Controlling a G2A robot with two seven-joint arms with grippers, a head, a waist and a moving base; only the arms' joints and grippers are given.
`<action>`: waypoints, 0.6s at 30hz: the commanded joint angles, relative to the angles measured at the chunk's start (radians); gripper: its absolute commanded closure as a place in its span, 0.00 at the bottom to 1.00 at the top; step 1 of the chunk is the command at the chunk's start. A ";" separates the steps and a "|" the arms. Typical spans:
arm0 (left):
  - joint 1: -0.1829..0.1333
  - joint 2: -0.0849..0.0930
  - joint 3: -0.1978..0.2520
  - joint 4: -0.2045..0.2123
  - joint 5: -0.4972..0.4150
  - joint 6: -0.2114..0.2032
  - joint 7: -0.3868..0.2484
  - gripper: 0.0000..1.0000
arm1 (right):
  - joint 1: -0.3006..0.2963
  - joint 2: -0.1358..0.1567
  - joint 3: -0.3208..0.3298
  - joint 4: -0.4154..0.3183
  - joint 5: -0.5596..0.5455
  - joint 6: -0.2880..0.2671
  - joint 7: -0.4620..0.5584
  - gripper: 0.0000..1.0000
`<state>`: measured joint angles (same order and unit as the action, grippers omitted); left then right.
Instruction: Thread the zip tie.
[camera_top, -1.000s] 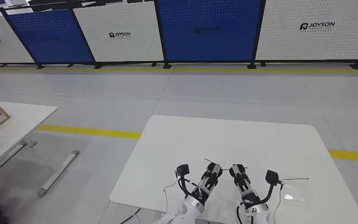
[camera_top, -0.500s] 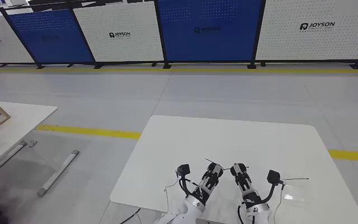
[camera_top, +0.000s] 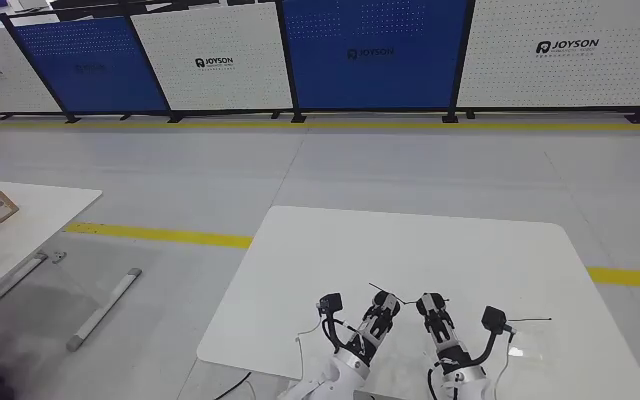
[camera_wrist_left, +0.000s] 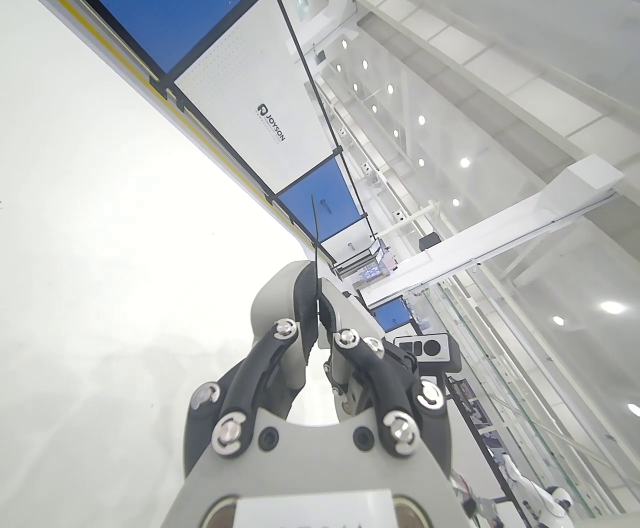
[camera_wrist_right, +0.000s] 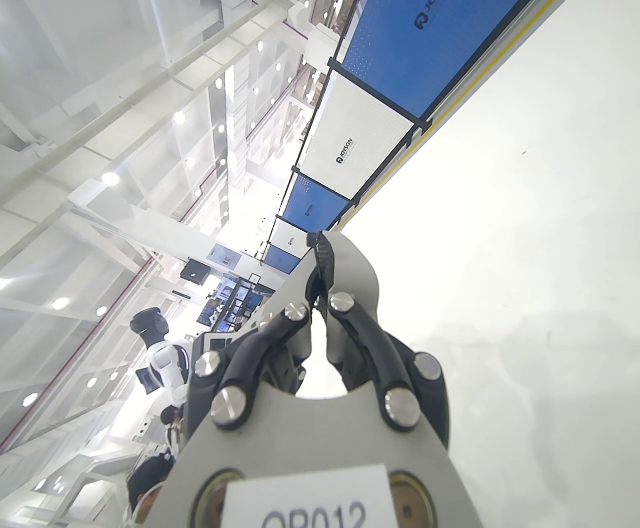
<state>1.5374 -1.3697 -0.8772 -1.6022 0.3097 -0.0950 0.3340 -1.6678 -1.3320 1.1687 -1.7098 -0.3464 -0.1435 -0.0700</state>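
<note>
Left end effector (camera_wrist_left: 316, 287): clenched on the thin black plastic zip tie (camera_wrist_left: 314, 225), whose strap tip pokes past the fingertips.
Right end effector (camera_wrist_right: 320, 260): clamped on its blocky end.
Zip tie position: held above the white desk (camera_top: 400, 240), near its front edge.

Grey left hand (camera_wrist_left: 316, 292), black linkages (camera_wrist_left: 260, 361) (silver screws (camera_wrist_left: 284, 328))

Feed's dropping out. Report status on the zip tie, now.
Left gripper shut on zip tie tail. Right gripper shut on its head end. Second tie lies on table, apart.
</note>
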 joint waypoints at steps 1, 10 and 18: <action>0.001 0.000 -0.001 -0.001 0.000 0.002 0.000 0.97 | 0.000 0.000 0.000 -0.001 -0.001 0.001 0.000 1.00; 0.003 -0.002 -0.004 -0.002 0.002 0.003 -0.007 0.92 | -0.002 -0.002 0.001 -0.004 -0.006 0.005 -0.003 1.00; 0.004 -0.004 -0.004 -0.003 0.007 0.007 -0.013 0.87 | -0.006 -0.002 0.004 -0.010 -0.011 0.006 -0.006 1.00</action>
<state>1.5414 -1.3732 -0.8815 -1.6047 0.3161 -0.0891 0.3222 -1.6737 -1.3340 1.1730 -1.7187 -0.3559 -0.1375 -0.0756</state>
